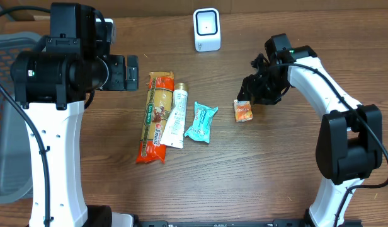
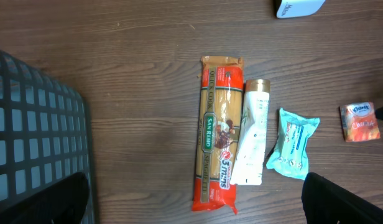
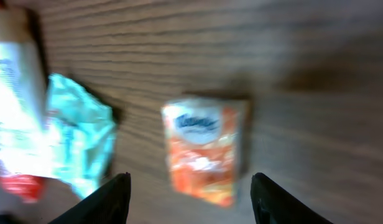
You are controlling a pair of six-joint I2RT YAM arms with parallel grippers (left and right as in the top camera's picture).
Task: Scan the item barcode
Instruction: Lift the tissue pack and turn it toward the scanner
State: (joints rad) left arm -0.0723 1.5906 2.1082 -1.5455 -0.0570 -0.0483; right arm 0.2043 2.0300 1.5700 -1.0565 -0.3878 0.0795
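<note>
Your right pincer (image 3: 190,182) stands open, fingers wide apart, gripping nothing. Orange tissue packet (image 3: 204,155) lies flat on the wooden table (image 1: 276,164) between those fingers. It seems to touch neither, though the wrist view is blurred. Beside it to your left lies a teal packet (image 1: 201,122), then a white tube (image 1: 175,116) leaning against a long pasta packet (image 1: 155,116). Your left pincer (image 1: 132,72) hangs near the pasta's far end, fully open and empty. Grey basket (image 1: 8,113) sits at the left edge. White scanner (image 1: 206,29) stands at the far edge, well apart from the orange packet.
</note>
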